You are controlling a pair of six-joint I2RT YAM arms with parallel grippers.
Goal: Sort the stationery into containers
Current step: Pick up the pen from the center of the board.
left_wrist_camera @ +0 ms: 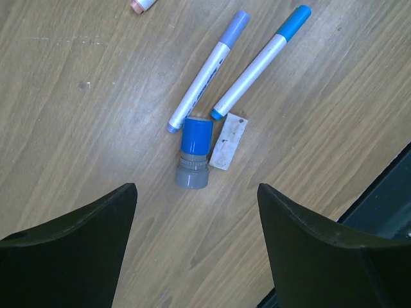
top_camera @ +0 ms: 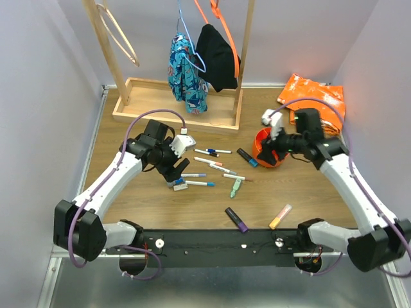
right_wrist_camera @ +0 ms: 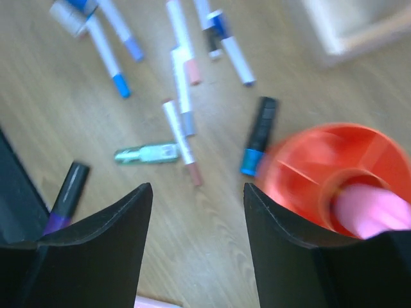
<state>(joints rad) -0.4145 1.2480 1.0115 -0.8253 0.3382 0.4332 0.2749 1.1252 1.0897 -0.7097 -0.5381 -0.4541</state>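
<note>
Black, smooth and wedge-shaped, the two fingers [left_wrist_camera: 83,250] of the left pincer [left_wrist_camera: 196,189] stand wide apart above the wood-grain table [left_wrist_camera: 77,115], with nothing between them. Under them, toward the table's left edge, lie four small things. Two are thin white pens lying almost parallel, a lavender-capped pen [left_wrist_camera: 209,70] and a blue-capped pen [left_wrist_camera: 260,61]. One stubby cylinder [left_wrist_camera: 194,153], glossy blue over ribbed grey, lies at the lavender-capped pen's lower end. One flat white block [left_wrist_camera: 228,141], oblong and speckled, lies just beside the cylinder.

Around the middle of the table five more thin white pens [top_camera: 219,168] lie scattered at different angles, which makes seven pens. Beside them lies one slim mint-green piece [top_camera: 236,187].

Close to the near edge lie two chunky markers: one purple highlighter [top_camera: 236,219] with a black barrel, and to its right one yellow highlighter [top_camera: 280,216] with a pinkish end. One black highlighter [top_camera: 246,157] with a blue end lies just beside the left side of the cup.

One round orange cup [top_camera: 262,156] of shiny plastic with inner dividers stands toward the right edge. One rounded pink item [right_wrist_camera: 369,208] sits inside it, too blurred to tell more. The right pincer [right_wrist_camera: 196,189] hangs by the cup, its fingers parted and empty. One crinkled orange bag [top_camera: 308,90] lies in the far right corner.
</note>
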